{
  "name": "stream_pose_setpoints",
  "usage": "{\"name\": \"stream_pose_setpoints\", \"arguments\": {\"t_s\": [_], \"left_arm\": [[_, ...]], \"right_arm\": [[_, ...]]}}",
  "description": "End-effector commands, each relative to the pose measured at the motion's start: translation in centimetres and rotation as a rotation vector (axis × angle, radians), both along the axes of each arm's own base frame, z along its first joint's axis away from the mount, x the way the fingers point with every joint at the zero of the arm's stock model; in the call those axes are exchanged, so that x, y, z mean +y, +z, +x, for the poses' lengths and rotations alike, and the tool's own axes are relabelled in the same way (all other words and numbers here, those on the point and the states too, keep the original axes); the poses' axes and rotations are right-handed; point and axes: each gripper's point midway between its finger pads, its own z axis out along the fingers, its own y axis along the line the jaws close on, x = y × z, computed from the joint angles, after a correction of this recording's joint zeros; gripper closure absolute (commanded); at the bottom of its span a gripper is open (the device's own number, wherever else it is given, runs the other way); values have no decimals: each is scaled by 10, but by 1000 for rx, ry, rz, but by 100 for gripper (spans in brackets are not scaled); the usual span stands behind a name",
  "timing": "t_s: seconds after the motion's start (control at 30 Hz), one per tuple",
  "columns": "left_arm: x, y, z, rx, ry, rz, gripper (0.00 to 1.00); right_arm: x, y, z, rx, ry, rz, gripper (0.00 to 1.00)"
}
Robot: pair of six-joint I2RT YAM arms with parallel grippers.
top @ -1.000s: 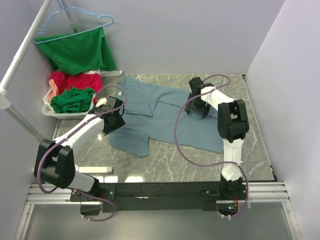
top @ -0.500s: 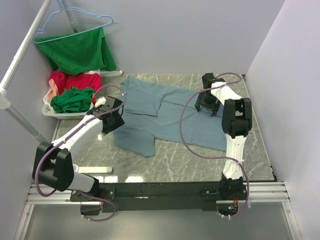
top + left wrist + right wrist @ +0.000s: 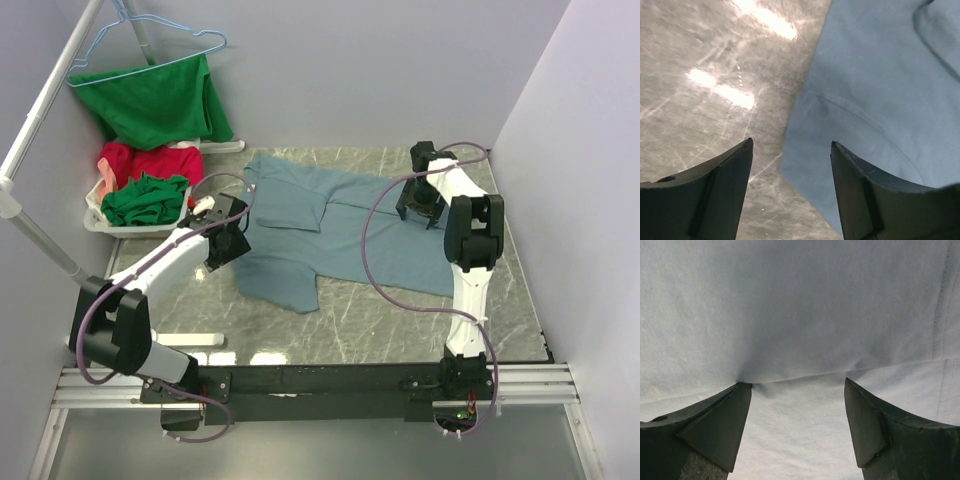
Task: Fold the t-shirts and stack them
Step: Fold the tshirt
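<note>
Across the middle of the marble tabletop (image 3: pixel 400 330), found the grey-blue t-shirt (image 3: pixel 340 235) lying flat and mostly spread, long axis running on a diagonal from far left to near right, with one lobe of cloth jutting toward the near edge on the left side. Could not make out the neckline, so cannot tell which end is the top. Noted left jaws parted and gripping nothing, poised over the shirt's left margin with a corner of the hem (image 3: pixel 805 150) and bare tabletop showing between them. Noted right jaws likewise parted and empty, set over the far right part of the shirt, one fingertip (image 3: pixel 732 405) touching the cloth where fine creases gather. Against the view one second earlier, recorded right jaws shifted further toward the far right and the near-left lobe drawn rightward; left jaws roughly where they were. At the far left, logged a white basket (image 3: pixel 97 222) holding a red t-shirt (image 3: pixel 150 162) and a dark green t-shirt (image 3: pixel 145 198). Above it, logged another green t-shirt (image 3: pixel 155 100) draped over a blue hanger (image 3: pixel 150 45).
</note>
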Motion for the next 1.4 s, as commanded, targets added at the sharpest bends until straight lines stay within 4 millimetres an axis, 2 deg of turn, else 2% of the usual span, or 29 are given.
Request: {"name": "stream_pose_setpoints", "arguments": {"t_s": [0.0,0.03,0.07,0.13,0.17,0.23,0.27,0.33,0.37,0.5,0.63,0.73,0.8,0.9,0.93,1.0,1.03,1.1,1.13,1.17,1.2,1.27,1.3,1.37], "left_arm": [[-16,-19,2,27,-41,-58,34],[-19,-29,-4,50,-54,-73,34],[-24,-33,-5,58,-68,-101,36],[-29,-43,-8,62,-84,-132,39],[-31,-46,-11,70,-86,-142,41],[-31,-50,-18,83,-85,-154,43],[-30,-50,-20,84,-81,-154,44],[-30,-50,-26,82,-85,-166,45],[-31,-49,-27,76,-90,-177,46],[-38,-51,-34,75,-109,-224,48],[-42,-62,-44,108,-116,-250,54],[-39,-69,-49,132,-108,-237,63],[-38,-71,-50,139,-104,-229,73],[-38,-71,-49,146,-101,-219,95],[-38,-67,-46,143,-101,-218,99],[-39,-59,-42,124,-101,-207,99],[-41,-48,-36,93,-104,-212,99],[-44,-38,-34,79,-112,-214,99],[-47,-24,-27,45,-122,-224,99],[-48,-19,-26,38,-127,-226,99],[-50,-11,-24,21,-135,-231,99],[-55,5,-15,-14,-146,-246,99],[-57,9,-12,-22,-149,-251,99],[-63,22,-3,-51,-162,-266,99]], "right_arm": [[-13,39,24,-147,-49,-29,20],[-13,42,24,-161,-50,-27,20],[-12,56,30,-215,-53,-25,20],[-10,66,31,-253,-55,-15,20],[-11,81,35,-305,-61,-11,20],[-10,89,33,-332,-62,-7,20],[-11,103,36,-373,-67,-4,20],[-9,109,34,-392,-67,1,20],[-9,119,34,-419,-69,6,20],[-6,135,31,-460,-71,13,20],[1,142,25,-475,-59,27,20],[9,146,20,-482,-44,34,20],[13,151,16,-493,-37,38,20],[20,150,11,-488,-24,52,20],[23,150,8,-486,-19,53,20],[29,149,3,-482,-6,55,20],[32,147,-4,-473,-1,54,20],[45,145,-12,-472,33,60,21],[50,139,-22,-457,48,61,21],[64,137,-29,-454,82,68,21],[68,124,-41,-419,92,63,20],[88,121,-54,-423,146,78,21],[92,107,-67,-391,155,79,21],[102,103,-78,-394,178,97,21]]}}
